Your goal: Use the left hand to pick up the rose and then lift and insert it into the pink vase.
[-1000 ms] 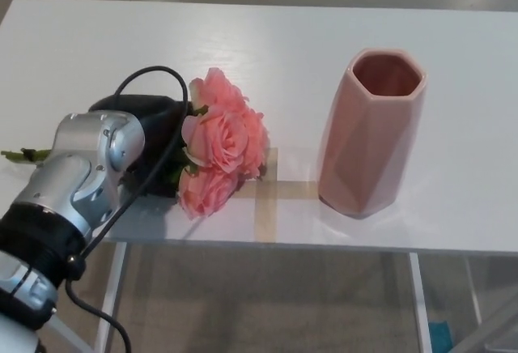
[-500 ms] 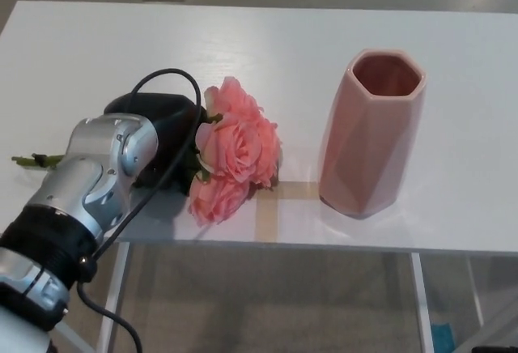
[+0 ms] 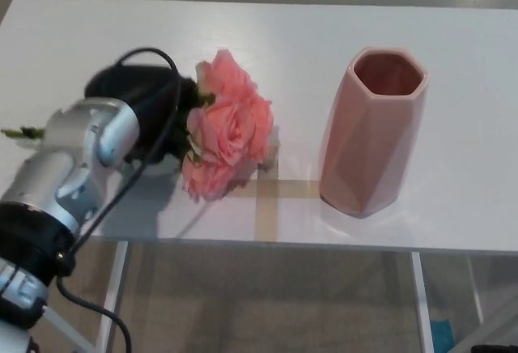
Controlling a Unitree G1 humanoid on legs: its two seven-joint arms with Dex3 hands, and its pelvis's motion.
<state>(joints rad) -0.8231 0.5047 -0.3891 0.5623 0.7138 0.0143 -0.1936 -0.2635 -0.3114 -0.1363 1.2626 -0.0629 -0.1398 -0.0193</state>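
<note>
The bunch of salmon-pink fabric roses (image 3: 227, 126) is held at its base by the robot's black left hand (image 3: 146, 114), whose fingers are clamped on the stem just left of the blooms. The blooms sit left of the tall faceted pink ceramic vase (image 3: 371, 134), near it but apart, low over the white bench (image 3: 324, 37). The green stem end (image 3: 20, 133) pokes out far left of the vase (past the silver forearm). Tan tape strips (image 3: 267, 199) lie on the bench at the vase's lower left
</note>
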